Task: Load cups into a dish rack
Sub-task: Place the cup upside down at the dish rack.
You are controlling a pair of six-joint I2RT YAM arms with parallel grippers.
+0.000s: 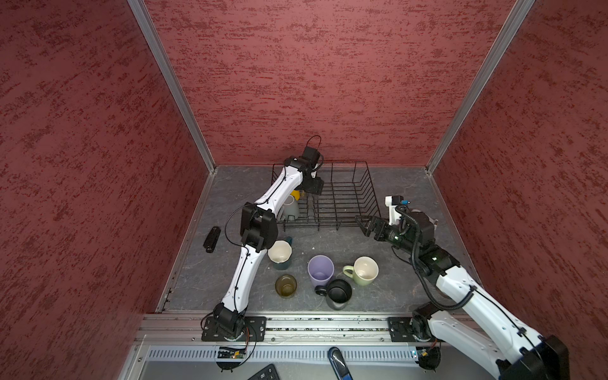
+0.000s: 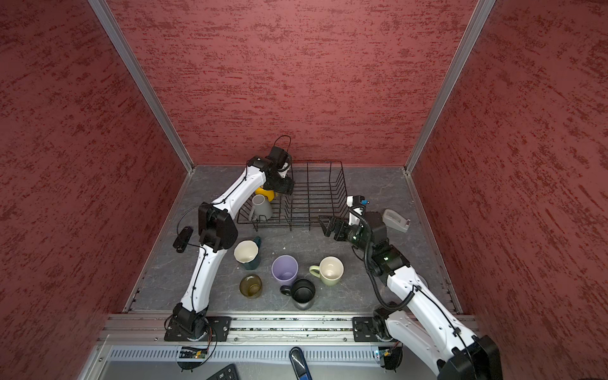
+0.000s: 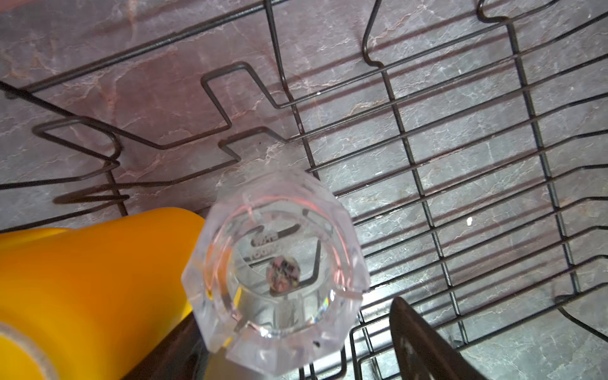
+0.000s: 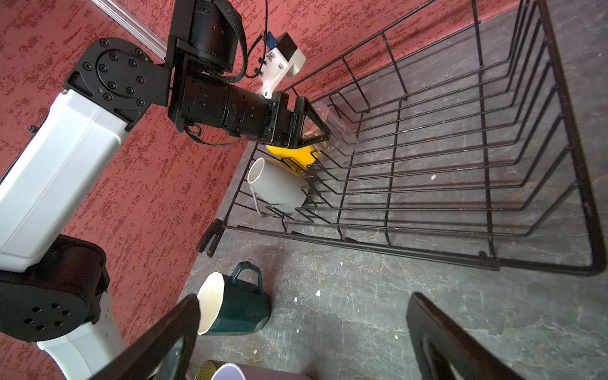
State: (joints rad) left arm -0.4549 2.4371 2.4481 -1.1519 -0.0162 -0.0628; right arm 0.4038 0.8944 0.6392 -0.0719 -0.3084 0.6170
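Cups sit in two groups in both top views: three at the dish rack (image 1: 329,226) in the middle of the frame, five on the grey table (image 1: 197,279) below it. At the rack's left end a yellow mug (image 1: 295,194) and a grey mug (image 1: 291,208) lie tilted against the dividers. Just right of them the left gripper (image 1: 313,190) hangs inside the rack. In its wrist view a clear faceted glass (image 3: 276,273) sits between the fingers, just beside the yellow mug. The finger (image 3: 424,342) at lower right stands clear of the glass wall, so we read the jaws as parted, not gripping. Whether the glass rests on the wires we cannot tell.

Lower in the frame, left to right, stand the teal mug (image 1: 280,255), amber-olive glass (image 1: 285,285), lilac tumbler (image 1: 320,270), black mug (image 1: 339,292) and pale green mug (image 1: 363,270), all mouth up. At right, the right gripper (image 1: 362,226) hovers by the rack's near right corner, fingers wide apart and empty.

We judge the glasses stiff, smooth and breakable, so a gentle pinch across the wall near the rim suits them. The mugs look heavier and thick-walled, best taken over the rim away from the handle. The tumbler is probably light and may slip.
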